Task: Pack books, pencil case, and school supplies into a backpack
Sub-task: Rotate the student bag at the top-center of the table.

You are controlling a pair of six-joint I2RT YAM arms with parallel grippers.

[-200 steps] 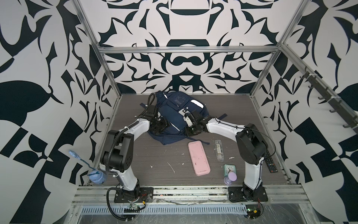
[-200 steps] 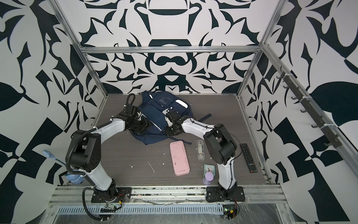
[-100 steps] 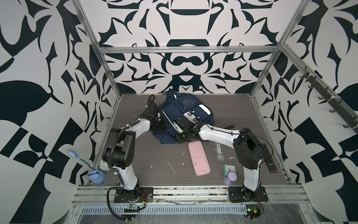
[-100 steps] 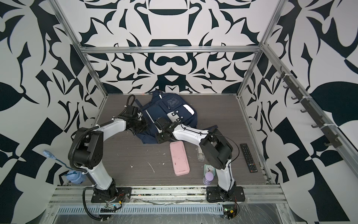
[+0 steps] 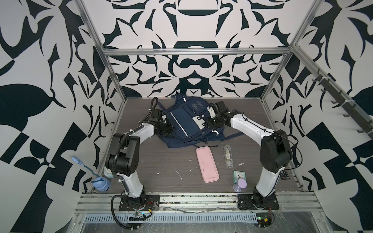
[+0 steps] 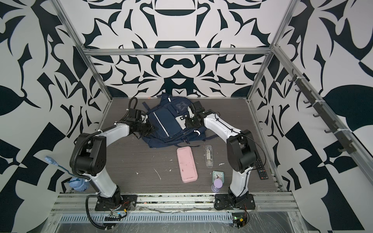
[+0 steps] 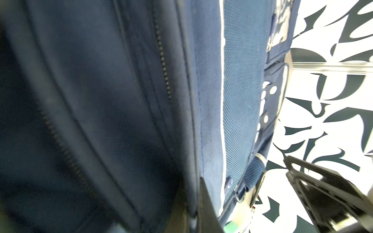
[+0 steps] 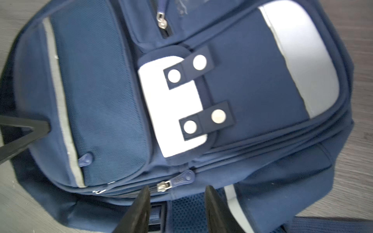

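Closing just now on the backpack [image 5: 187, 121] fabric, the left jaws anchor it; the right jaws widen, empty, near its zipper pull [image 8: 181, 178], likely for unzipping

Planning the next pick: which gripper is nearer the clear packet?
Right. The right gripper is over the backpack behind the clear packet; the left gripper grips the backpack's opposite side.

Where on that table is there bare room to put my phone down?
Widest bare patch: the table between the left arm, the backpack and the pink pencil case, with only white scraps. Crowded: near right, where pencil case, clear packet, green clock and purple hourglass cluster by the right arm.
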